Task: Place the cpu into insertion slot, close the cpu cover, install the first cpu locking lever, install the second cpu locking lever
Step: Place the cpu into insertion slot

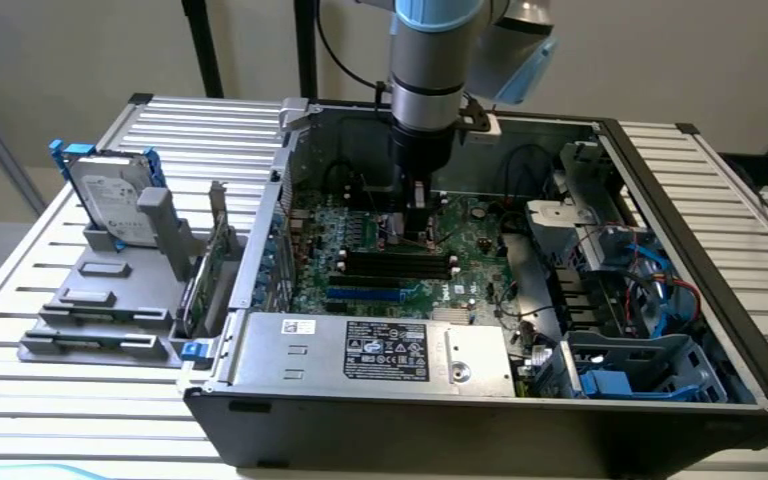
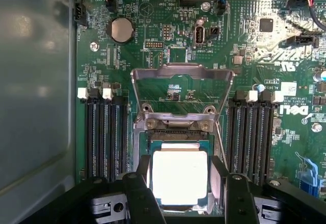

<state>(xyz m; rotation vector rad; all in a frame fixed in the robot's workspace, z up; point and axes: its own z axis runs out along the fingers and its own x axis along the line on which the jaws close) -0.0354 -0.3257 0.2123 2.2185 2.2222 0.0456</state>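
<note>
The cpu, a pale silvery square, lies flat in the insertion slot of the green motherboard. My gripper hangs low over it, open, with one black finger on each side of the chip and a slim gap showing. The cpu cover, a thin metal frame with a window, stands swung back off the socket on its hinge. In the exterior view my gripper reaches straight down into the open computer case near the middle of the board.
Long black memory slots flank the socket on both sides. A power supply lies at the case's front, and drive cages with blue cables at the exterior view's right. A hard drive stands on a grey rack outside the case.
</note>
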